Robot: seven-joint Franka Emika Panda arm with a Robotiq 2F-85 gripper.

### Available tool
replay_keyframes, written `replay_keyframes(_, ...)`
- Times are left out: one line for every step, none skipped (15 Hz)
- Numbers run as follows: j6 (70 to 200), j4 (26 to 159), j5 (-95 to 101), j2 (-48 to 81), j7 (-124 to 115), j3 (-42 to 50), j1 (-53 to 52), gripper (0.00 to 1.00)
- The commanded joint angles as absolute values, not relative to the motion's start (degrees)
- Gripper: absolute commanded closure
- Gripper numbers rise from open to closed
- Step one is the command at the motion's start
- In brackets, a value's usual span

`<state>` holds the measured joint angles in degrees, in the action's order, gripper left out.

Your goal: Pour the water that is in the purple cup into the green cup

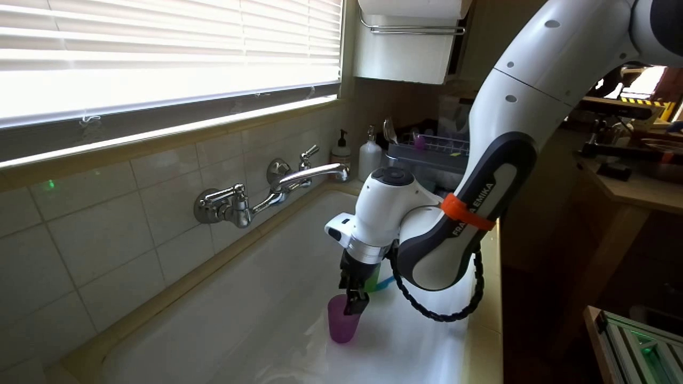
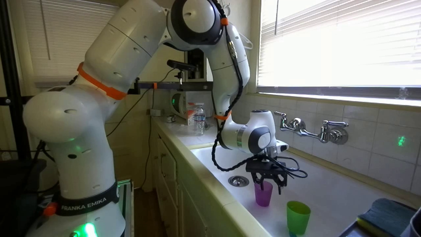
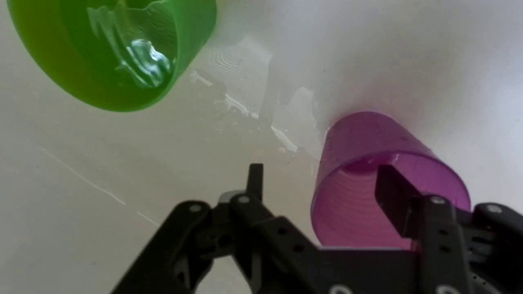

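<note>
Fingers [image 3: 256, 183] of my end effector [image 3: 322, 185] stood spread apart, in the released condition, in the wrist view. The finger at the right of this view was positioned over or inside the mouth of the purple cup [image 3: 367, 136]; which of the two, I could not determine. The finger at the left was located outside the purple cup, apart from its rim. The purple cup stood upright on the floor of the sink [image 3: 122, 155]. The green cup [image 3: 196, 36] occupied the upper left corner, apart from the purple cup, and contained clear liquid [image 3: 151, 61]. Wet patches [image 3: 241, 77] marked the sink floor between the two cups.

In an exterior view, the chrome faucet [image 1: 315, 172] projected from the tiled wall [image 1: 106, 229] above the sink. My arm [image 1: 512, 112] extended over the sink, and my end effector pointed downward at the rim of the purple cup. The green cup was partly hidden behind my end effector, with a blue stick-like piece [image 1: 385, 283] just beside it. A white pump bottle [image 1: 370, 160] stood at the far end, near the dish rack [image 1: 427, 162].

In an exterior view, the drain [image 2: 238, 181] was visible near the purple cup, to its left; the green cup stood nearer the camera, apart from the purple cup. One finger overlapped the rim of the purple cup; the second hung to the right of it. A water bottle [image 2: 199, 121] stood in front of the microwave [image 2: 184, 98].
</note>
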<state>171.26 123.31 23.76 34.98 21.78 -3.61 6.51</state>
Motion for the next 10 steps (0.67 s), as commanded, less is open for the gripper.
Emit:
replay_keyframes(173.12, 123.67, 23.09, 34.8, 22.19, -1.91, 4.66, 0.0)
replay_keyframes(173.12, 123.76, 23.2, 34.51, 21.85, -1.4, 4.06, 0.0)
replay_keyframes(173.13, 123.88, 23.16, 34.22, 21.77, -1.28, 3.84, 0.0)
replay_keyframes(173.08, 124.03, 23.17, 33.9, 21.67, -1.09, 3.54, 0.0)
replay_keyframes(173.01, 124.2, 23.2, 33.56, 21.49, -0.87, 3.18, 0.0)
replay_keyframes(173.13, 124.3, 23.19, 33.36, 21.49, -0.86, 3.07, 0.0)
replay_keyframes(173.04, 124.31, 23.27, 33.09, 21.05, -0.32, 2.48, 0.0)
replay_keyframes(173.27, 124.32, 23.48, 32.8, 20.0, 0.85, 1.35, 0.0)
replay_keyframes(172.89, 124.38, 23.49, 32.43, 19.25, 1.63, 0.55, 0.0)
replay_keyframes(172.83, 124.46, 23.71, 32.05, 18.13, 2.94, -0.71, 0.0)
